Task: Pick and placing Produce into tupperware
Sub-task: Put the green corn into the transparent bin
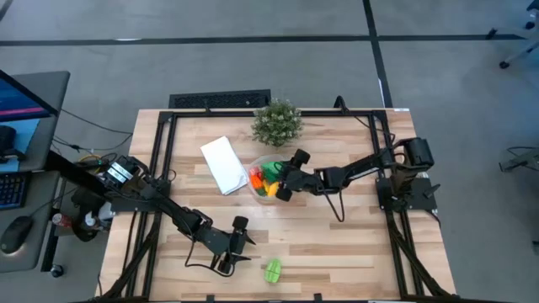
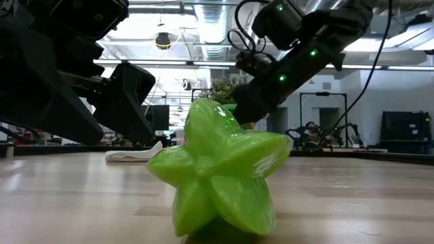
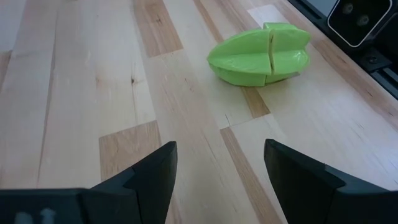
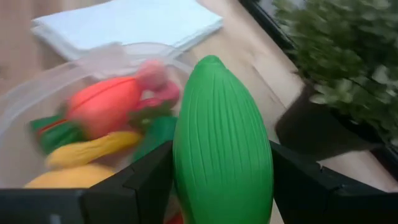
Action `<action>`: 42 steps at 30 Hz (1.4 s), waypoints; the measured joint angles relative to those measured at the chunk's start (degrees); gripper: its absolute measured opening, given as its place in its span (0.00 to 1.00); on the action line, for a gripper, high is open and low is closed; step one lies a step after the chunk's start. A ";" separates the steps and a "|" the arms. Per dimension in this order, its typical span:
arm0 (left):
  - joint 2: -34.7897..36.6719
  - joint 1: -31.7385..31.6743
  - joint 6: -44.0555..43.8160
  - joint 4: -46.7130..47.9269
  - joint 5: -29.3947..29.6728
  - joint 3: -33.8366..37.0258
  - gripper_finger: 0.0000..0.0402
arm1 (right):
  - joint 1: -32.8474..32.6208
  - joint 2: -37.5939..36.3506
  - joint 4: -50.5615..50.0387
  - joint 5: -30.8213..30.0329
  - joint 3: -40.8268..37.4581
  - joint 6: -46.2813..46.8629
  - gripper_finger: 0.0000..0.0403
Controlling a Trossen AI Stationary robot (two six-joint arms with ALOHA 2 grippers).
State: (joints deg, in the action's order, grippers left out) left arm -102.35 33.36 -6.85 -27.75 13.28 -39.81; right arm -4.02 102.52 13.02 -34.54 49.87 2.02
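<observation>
A glossy green star-shaped toy fruit [image 1: 272,270] lies on its side on the wood near the table's near edge; it fills the low view [image 2: 217,176] and shows in the left wrist view [image 3: 258,57]. My left gripper [image 1: 242,244] is open just left of it, fingers [image 3: 155,174] apart and low over the table. The round clear tupperware [image 1: 263,178] holds orange, yellow, red and green toy pieces [image 4: 102,106]. My right gripper [image 1: 286,175] hangs over the tupperware's right rim, shut on a ribbed green toy vegetable [image 4: 221,149]. My right gripper pinches the ribbed green vegetable between its two fingers [image 4: 146,180], on its lower half [image 4: 217,186]. The pointed end [image 4: 210,62] sticks out past the fingertips. The piece is lifted clear, above the tupperware's rim [image 4: 37,93].
A folded white cloth [image 1: 223,164] lies left of the tupperware. A bushy potted plant [image 1: 276,122] stands just beyond it, close to the right gripper [image 4: 336,68]. Bare wood stretches around the star fruit. Black frame rails edge the table [image 1: 164,143].
</observation>
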 joint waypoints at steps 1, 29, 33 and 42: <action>0.00 0.00 0.00 0.00 0.00 0.00 0.58 | 0.63 0.00 0.00 0.01 0.00 0.87 0.57; 0.00 0.00 -0.44 0.29 -0.02 0.00 0.58 | 3.16 -0.10 1.82 9.44 0.00 3.96 0.73; 0.00 0.00 -0.44 0.46 -0.02 0.00 0.58 | 2.94 -0.11 2.87 9.14 0.00 2.73 0.77; 0.00 0.00 -0.46 0.66 -0.02 0.00 0.58 | 2.47 -5.36 1.85 9.01 -0.02 2.06 0.82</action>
State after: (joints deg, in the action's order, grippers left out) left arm -102.35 33.36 -7.31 -27.09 13.26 -39.81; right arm -1.56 97.16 14.86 -25.54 49.84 4.08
